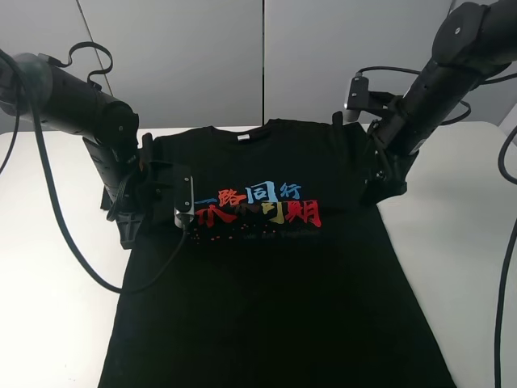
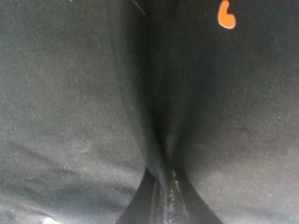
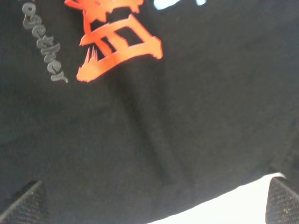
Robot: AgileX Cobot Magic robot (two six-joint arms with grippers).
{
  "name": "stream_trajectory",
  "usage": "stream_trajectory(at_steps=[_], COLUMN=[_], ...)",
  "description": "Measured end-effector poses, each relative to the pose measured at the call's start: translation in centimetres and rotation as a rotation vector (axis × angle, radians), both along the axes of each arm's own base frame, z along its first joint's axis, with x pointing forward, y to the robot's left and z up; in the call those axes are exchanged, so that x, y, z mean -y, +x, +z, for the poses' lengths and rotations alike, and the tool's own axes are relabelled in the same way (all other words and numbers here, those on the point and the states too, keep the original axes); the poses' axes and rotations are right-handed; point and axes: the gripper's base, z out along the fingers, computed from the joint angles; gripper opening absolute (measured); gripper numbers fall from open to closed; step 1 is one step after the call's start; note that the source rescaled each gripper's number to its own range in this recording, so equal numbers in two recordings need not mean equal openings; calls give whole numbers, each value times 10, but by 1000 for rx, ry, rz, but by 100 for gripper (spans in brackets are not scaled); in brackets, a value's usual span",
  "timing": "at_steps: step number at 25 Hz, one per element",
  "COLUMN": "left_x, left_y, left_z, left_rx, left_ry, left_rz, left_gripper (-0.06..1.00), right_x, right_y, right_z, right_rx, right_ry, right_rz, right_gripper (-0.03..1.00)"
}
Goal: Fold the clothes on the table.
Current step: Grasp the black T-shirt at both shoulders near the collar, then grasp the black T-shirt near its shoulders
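Observation:
The black T-shirt lies flat and face up on the white table, with its blue, red and yellow print across the chest. My left gripper is at the shirt's left edge by the sleeve. In the left wrist view it is shut on a pinched ridge of black cloth. My right gripper is at the shirt's right edge. In the right wrist view it is wide open, its fingertips low over the cloth and a strip of table.
A black cable from the left arm loops over the table beside the shirt. Another cable hangs at the right edge. Grey wall panels stand behind the table's far edge.

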Motion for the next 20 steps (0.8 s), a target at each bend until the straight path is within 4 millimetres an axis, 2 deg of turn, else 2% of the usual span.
stream_trajectory(at_steps=[13,20], left_x=[13,12], left_y=[-6,-7], left_z=[-1,-1], left_rx=[1,-5], left_ry=[23,24], left_rz=[-92,-89], left_gripper=[0,0], right_x=[-8,-14], right_y=[3,6], right_z=[-49,-57], right_rx=[-73,-14], right_ry=[-69,-108], right_rz=[101,153], right_gripper=[100,100])
